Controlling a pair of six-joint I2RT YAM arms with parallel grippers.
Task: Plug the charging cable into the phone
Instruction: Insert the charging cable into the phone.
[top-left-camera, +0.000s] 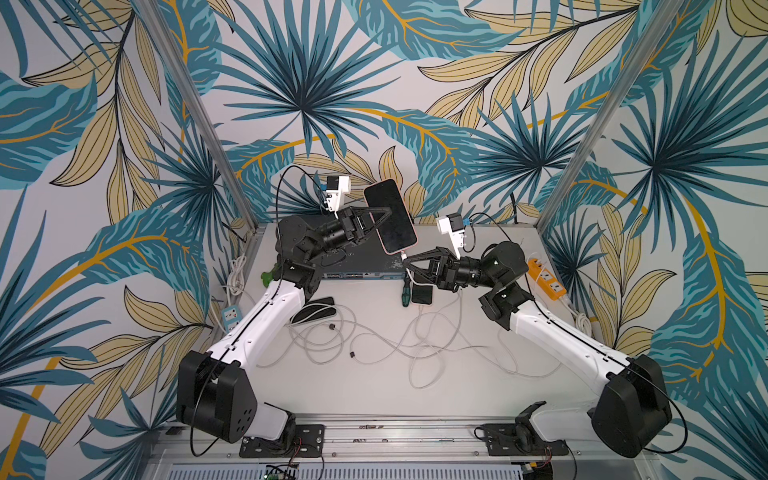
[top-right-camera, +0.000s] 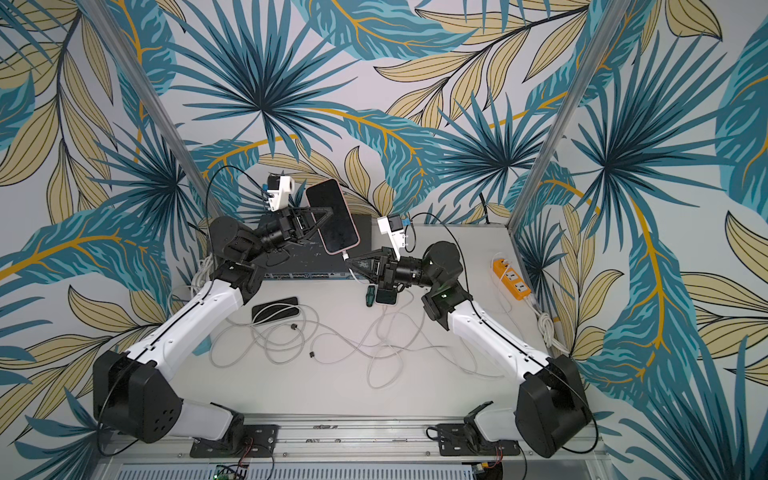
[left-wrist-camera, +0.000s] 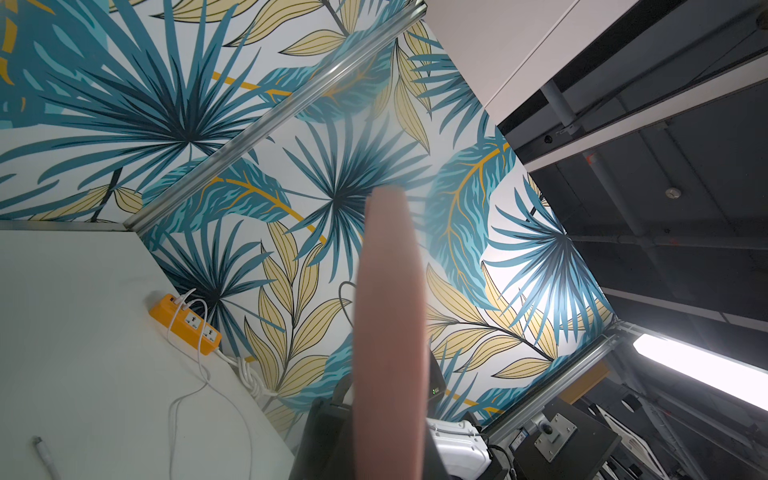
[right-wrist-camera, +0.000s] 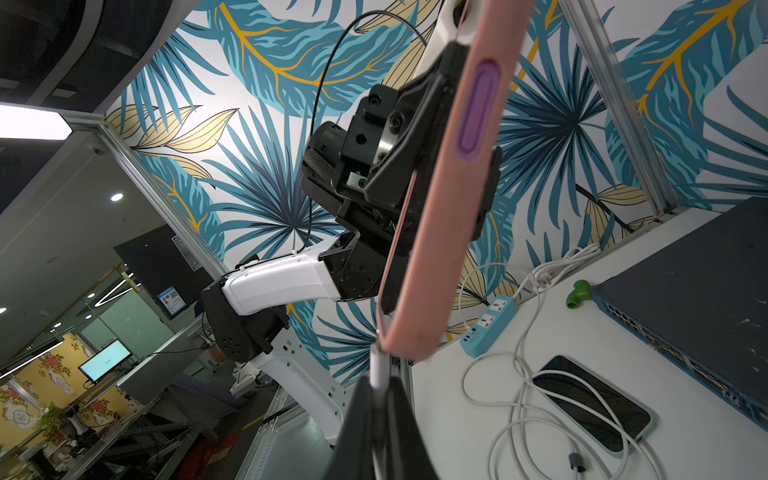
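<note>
Plug (right-wrist-camera: 377, 365) of white charging cable (top-left-camera: 409, 276) meets pink-cased phone (top-left-camera: 395, 232)
Left gripper (top-left-camera: 388, 211) clamps phone, right gripper (top-left-camera: 407, 262) clamps plug; skewed push could bend it

Palm-leaf wallpaper walls (top-left-camera: 374, 62) enclose a white tabletop (top-left-camera: 357, 390).

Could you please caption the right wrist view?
Right hand holds charging cable at the bottom of the pink phone gripped by left hand.

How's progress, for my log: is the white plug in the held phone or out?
Apparently in: the white plug, pinched by the right gripper, meets the bottom edge of the pink phone, no gap. Depth: cannot tell.
</note>
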